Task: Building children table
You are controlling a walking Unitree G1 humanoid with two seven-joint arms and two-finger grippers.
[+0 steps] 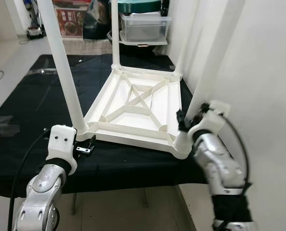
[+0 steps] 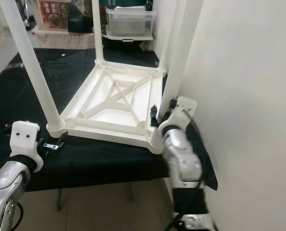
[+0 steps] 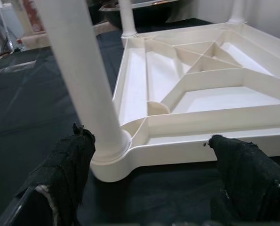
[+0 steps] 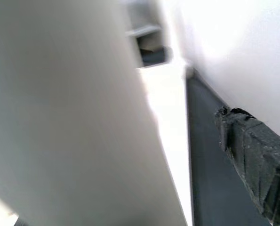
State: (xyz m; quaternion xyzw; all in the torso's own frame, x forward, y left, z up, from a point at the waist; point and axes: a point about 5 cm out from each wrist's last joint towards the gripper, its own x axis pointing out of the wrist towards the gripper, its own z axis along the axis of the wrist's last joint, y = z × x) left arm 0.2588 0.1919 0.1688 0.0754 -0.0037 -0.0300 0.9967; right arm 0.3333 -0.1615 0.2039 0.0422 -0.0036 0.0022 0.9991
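A white plastic children's table (image 1: 133,103) lies upside down on a black-covered table (image 1: 32,96), its legs pointing up. My left gripper (image 1: 87,147) is open just in front of the near-left corner, where the near-left leg (image 1: 66,72) is seated. In the left wrist view both fingers (image 3: 60,179) stand wide apart before that leg's socket (image 3: 109,150). My right gripper (image 1: 188,120) straddles the near-right leg (image 1: 205,82) low down, just above its corner socket. In the right wrist view one finger (image 4: 252,160) stands slightly clear of that leg (image 4: 74,117).
A white wall (image 1: 267,72) runs close along the right side, next to my right arm. A clear plastic bin (image 1: 145,26) stands beyond the far end. The table's near edge (image 1: 133,178) is just below the grippers, with floor under it.
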